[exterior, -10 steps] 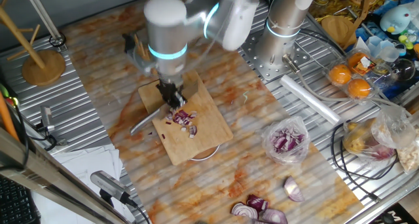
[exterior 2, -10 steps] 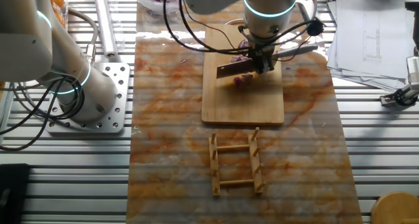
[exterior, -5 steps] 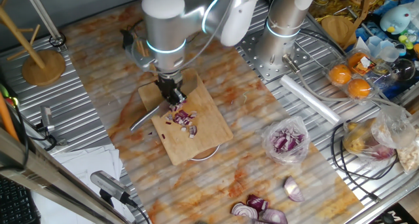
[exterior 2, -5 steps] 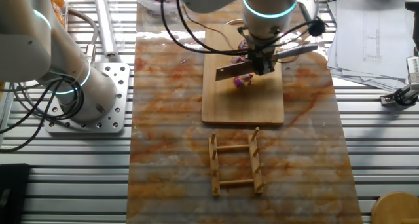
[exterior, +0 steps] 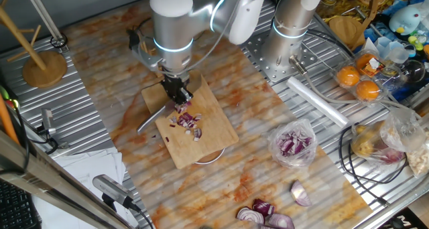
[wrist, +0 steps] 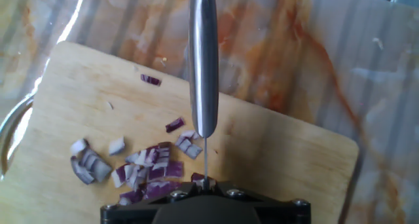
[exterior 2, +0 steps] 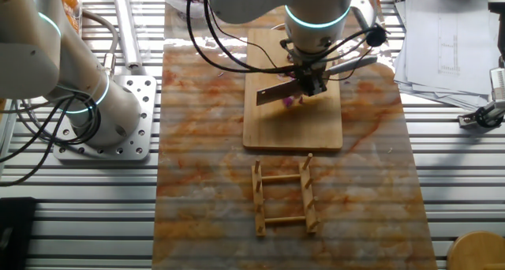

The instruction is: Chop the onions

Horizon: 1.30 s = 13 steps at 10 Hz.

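Observation:
The onions (exterior: 189,120) are small purple and white diced bits in a loose pile on the wooden cutting board (exterior: 213,132). My gripper (exterior: 175,95) hangs over the board's far end, shut on a knife whose steel handle (exterior: 151,118) sticks out to the left. In the other fixed view the gripper (exterior 2: 308,84) holds the blade (exterior 2: 276,92) just above the onions (exterior 2: 292,101). In the hand view the knife (wrist: 203,54) shows edge-on, its blade right of the onion pile (wrist: 144,168), with the gripper (wrist: 204,183) at the bottom edge.
A clear bag of chopped onion (exterior: 293,143) and dark onion halves (exterior: 265,214) lie right of the board. A wooden rack (exterior 2: 284,199) lies beside the board. A second arm's base (exterior 2: 102,112) stands nearby. A bowl rim (exterior: 209,158) shows under the board.
My gripper and the knife have shifted slightly along the board. The onion pieces have stayed in place.

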### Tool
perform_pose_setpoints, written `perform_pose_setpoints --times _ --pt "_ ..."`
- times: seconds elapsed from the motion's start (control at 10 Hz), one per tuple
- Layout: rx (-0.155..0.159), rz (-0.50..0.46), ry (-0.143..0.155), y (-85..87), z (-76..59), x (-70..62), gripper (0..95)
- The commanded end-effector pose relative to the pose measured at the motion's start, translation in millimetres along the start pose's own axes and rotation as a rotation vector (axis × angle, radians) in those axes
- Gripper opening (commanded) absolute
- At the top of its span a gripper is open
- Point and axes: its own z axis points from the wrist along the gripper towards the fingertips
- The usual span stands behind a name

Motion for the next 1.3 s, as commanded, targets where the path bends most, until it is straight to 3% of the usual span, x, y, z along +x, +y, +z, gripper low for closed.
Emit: perform_pose_setpoints --times 0.1,0.2,0.5,0.6,0.7,0.9,1.0,1.3 --pt "0.020 -0.004 -0.027 -2.1 9.4 2.1 0.0" --pt "0.024 0.004 -0.044 -1.5 17.2 -0.1 0.0" --pt "0.048 0.018 -0.032 5.0 23.0 -9.5 0.0" --pt "0.027 0.025 -0.043 5.6 24.2 -10.1 0.0" --pt "0.010 0.042 -0.037 7.7 16.9 -12.1 0.0" --pt "-0.025 0.075 -0.013 13.5 -10.5 -18.4 0.0" --pt "-0.051 0.097 -0.016 17.7 -17.0 -20.0 0.0" --pt "-0.077 0.127 -0.004 22.4 -23.9 -20.9 0.0"
